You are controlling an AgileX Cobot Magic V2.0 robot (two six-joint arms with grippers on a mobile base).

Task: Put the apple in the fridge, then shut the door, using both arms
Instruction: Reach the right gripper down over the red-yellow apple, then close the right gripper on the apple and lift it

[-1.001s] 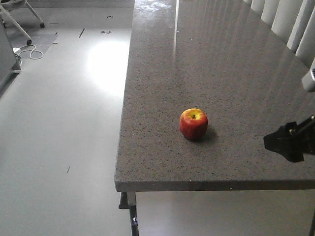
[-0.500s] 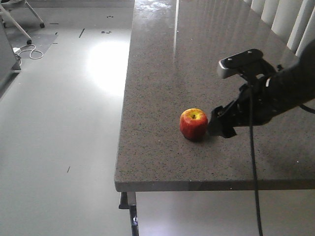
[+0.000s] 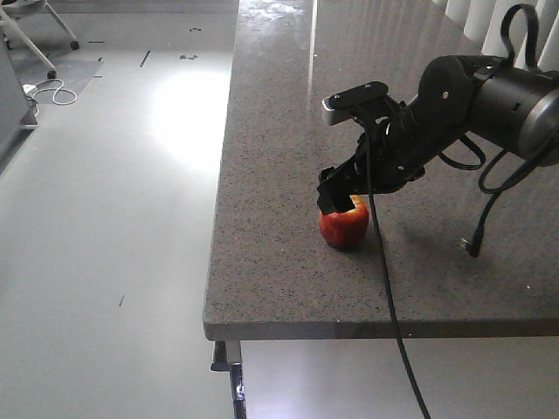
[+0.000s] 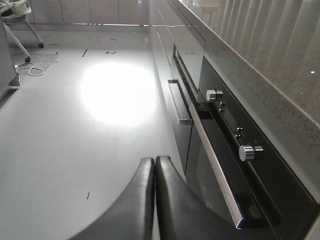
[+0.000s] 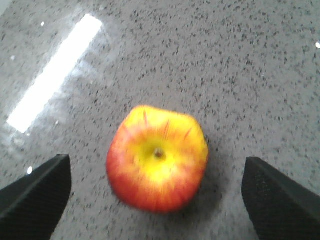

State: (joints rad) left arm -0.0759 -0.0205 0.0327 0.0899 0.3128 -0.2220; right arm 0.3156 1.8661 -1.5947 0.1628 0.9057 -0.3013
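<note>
Apple (image 3: 343,225) upright on the bench (image 3: 288,113), near its front edge. Right hand (image 3: 342,199) just above the apple, released, fingers (image 5: 35,197) spread to either side. Left hand (image 4: 154,172) clenched, fingers touching, beside the oven (image 4: 225,150) under the bench.

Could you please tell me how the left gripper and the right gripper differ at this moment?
The left gripper is shut, its fingers pressed together; the right gripper is open, its fingers wide apart. The left gripper holds nothing and points out over the floor beside an oven; the right gripper hangs over the apple on the counter, a finger to either side, not yet clamped. Both are black.
</note>
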